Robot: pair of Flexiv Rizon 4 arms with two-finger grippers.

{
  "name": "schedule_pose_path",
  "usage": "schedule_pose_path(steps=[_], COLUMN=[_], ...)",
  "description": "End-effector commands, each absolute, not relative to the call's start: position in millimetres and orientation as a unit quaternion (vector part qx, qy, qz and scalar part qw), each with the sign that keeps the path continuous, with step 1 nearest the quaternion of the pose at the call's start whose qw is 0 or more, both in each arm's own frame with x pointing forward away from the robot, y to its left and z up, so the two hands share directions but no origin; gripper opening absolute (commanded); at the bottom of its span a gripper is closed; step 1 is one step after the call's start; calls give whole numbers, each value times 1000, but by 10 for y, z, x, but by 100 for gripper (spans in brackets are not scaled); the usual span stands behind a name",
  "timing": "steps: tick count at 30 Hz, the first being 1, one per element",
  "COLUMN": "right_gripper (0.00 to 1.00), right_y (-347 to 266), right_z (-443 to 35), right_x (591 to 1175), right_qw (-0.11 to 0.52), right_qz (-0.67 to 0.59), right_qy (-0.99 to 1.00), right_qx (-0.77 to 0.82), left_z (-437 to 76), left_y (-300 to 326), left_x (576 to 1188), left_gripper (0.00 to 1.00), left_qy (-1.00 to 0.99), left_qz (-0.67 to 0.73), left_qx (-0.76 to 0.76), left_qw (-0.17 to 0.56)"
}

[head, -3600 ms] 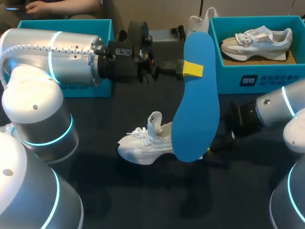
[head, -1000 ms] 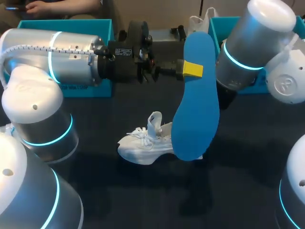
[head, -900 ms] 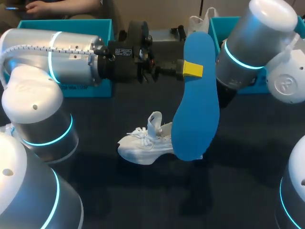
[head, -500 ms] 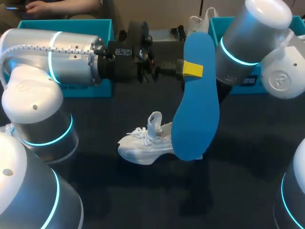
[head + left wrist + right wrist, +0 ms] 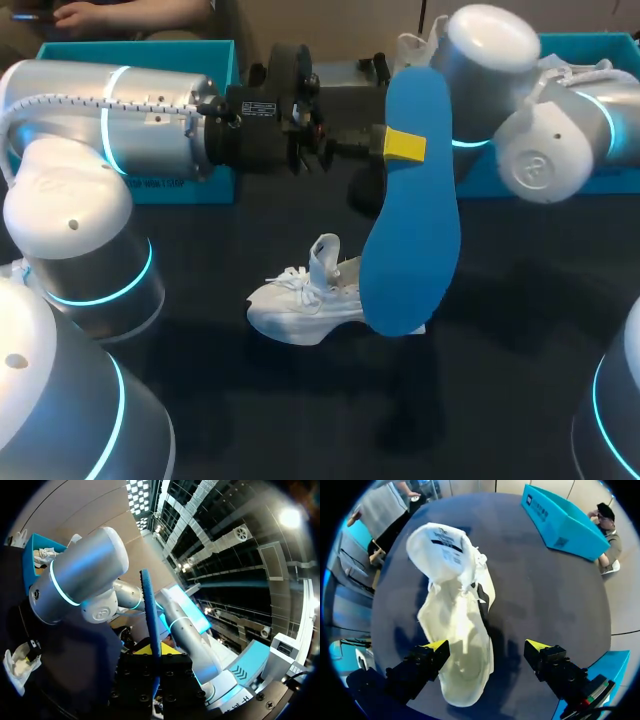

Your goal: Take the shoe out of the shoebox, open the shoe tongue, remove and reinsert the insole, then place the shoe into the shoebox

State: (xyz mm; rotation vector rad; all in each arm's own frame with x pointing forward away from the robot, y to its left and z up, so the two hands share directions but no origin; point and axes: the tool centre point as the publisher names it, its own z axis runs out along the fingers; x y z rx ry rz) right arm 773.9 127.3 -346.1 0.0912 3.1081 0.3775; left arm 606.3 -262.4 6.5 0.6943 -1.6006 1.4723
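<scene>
One shoe (tongue label illegible) under right jaws

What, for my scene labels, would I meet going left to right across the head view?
Left arm's elbow → white shoe → blue insole → right arm's elbow.

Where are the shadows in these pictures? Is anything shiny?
Head view: the blue insole casts a dark shadow on the table, in front of the white shoe. Right wrist view: soft shadows flank the shoe. Left wrist view: light gleams on the right arm, on its silver casing.
</scene>
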Motion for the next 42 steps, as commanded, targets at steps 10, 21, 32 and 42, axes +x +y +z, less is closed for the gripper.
schedule_pose_path(steps=[10,21,32,42], right_gripper=[94,46,0,0], right_y=[1357,1357,1330,1274], right_z=[-3874,-4024,-4043,-3767], right_x=[7823,7846,7780,7659], right_qw=[-11,-27,-43,-72], right_qz=[105,92,84,102], right_qy=[994,995,995,987], right_qx=[35,35,46,100], left_z=[64,64,64,64], left_y=[-2637,-2637,-2637,-2637], left_x=[6058,6058,6058,6058], left_gripper=[0,0,0,0], left_qy=[-638,-638,-638,-638], left_qz=[586,586,586,586], left_qx=[277,277,277,277], left_qw=[416,416,416,416])
